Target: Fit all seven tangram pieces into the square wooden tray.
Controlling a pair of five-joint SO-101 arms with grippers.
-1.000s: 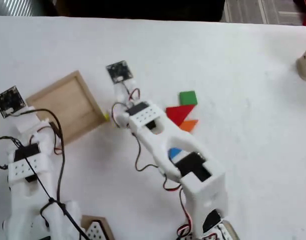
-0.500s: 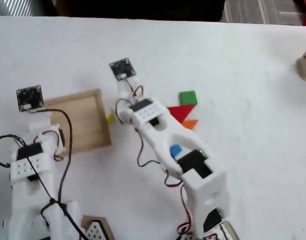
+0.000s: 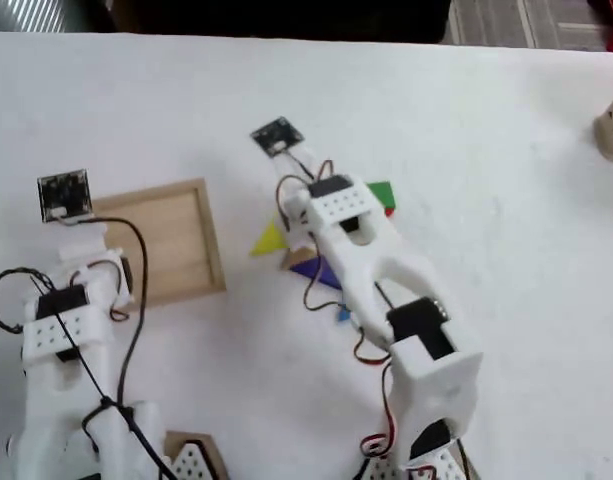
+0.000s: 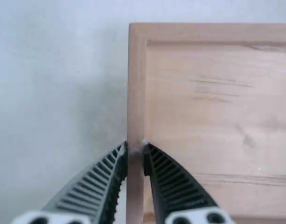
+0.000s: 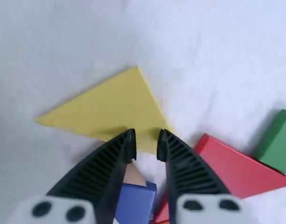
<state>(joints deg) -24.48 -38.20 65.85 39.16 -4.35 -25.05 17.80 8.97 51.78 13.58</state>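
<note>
White surface all round, with a dark strip of room along the top edge of the high view. Progress so far is basically zero. The wooden tray (image 3: 214, 240) sits at the middle left of the high view and its floor is bare wood, not one piece in it.

The left jaws are clamped on the tray's rim, one jaw outside the wall and one inside, so I'd guess that arm is just steadying it.

The pieces are bunched just right of the tray, near the centre of the frame. There's a yellow triangle (image 3: 269, 240) closest to the tray, a purple piece (image 3: 316, 270) below it, a small blue piece (image 3: 343, 313) lower down, and a green piece (image 3: 383, 190) and a red piece (image 5: 231, 163) further right. The right arm (image 3: 386, 280) covers part of the pile, so I can't count all seven.

The right jaws hang over the yellow triangle's edge. They're a narrow gap apart, with nothing pinched at the tips that I can make out.

So all seven are left to go, and yellow looks like the first candidate.
</note>
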